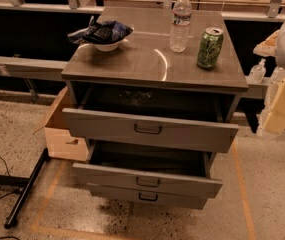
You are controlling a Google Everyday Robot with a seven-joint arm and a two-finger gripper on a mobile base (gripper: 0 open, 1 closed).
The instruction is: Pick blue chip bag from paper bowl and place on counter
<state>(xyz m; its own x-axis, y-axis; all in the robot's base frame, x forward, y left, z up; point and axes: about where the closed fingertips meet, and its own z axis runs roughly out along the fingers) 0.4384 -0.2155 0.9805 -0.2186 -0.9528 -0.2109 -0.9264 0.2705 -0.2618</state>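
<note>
The blue chip bag [101, 31], crinkled and dark navy, lies across the small white paper bowl [107, 46] and overhangs its rim. The bowl stands at the back left of the grey-brown counter [147, 61], the top of a grey drawer cabinet. My gripper [282, 106] hangs at the right edge of the view, pale yellow, beside the cabinet and above counter height. It is far to the right of the bag and touches nothing.
A clear water bottle [181, 21] and a green soda can [210, 47] stand on the counter's right side. Two drawers [149, 130] [147, 181] are pulled out in front. A cardboard box [62, 134] sits at the cabinet's left, with a black stand leg [27, 189] and cables on the floor.
</note>
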